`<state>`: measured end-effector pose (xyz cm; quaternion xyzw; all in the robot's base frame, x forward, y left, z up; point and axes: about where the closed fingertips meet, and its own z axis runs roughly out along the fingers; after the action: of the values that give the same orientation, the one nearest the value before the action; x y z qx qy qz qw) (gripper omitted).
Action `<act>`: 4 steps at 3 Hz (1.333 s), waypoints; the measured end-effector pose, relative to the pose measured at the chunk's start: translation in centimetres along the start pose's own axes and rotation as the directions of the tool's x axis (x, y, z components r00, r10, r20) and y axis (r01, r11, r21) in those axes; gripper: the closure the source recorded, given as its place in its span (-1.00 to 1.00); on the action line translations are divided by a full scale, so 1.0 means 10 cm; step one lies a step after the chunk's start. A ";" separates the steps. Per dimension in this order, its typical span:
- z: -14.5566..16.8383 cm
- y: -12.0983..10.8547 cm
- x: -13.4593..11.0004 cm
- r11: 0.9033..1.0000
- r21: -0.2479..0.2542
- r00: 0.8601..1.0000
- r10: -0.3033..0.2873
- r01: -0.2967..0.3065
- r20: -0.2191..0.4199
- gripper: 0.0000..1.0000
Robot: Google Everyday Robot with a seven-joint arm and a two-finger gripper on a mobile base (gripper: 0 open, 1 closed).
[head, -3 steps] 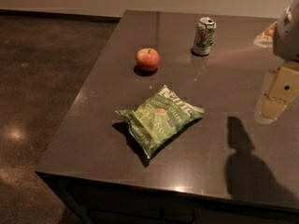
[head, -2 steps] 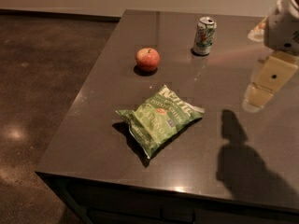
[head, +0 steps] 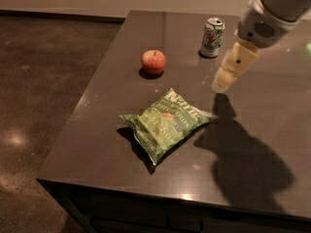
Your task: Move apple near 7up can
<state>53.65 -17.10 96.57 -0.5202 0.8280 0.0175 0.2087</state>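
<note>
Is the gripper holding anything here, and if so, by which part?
Nothing. The gripper hangs above the table, clear of the apple, the 7up can and the chip bag.

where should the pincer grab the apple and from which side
Grip the apple across its widest middle, probably from above: it is round, stem-up, and apart from the can and bag. The pincer hovers over the table near the can.

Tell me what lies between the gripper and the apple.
Only bare dark table shows in the camera view between the gripper, hovering at right, and the apple. The 7up can stands behind that line, the chip bag in front.
</note>
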 end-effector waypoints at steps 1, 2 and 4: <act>0.32 -0.19 -0.28 0.994 0.010 0.992 0.106 -0.107 0.065 -1.00; 0.48 -0.28 -0.43 0.988 0.019 0.983 0.153 -0.156 0.105 -1.00; 1.01 -0.45 -1.16 0.988 0.027 0.974 0.146 -0.153 0.170 -1.00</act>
<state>65.20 -6.79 92.42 -0.4486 0.8445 0.0603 0.2861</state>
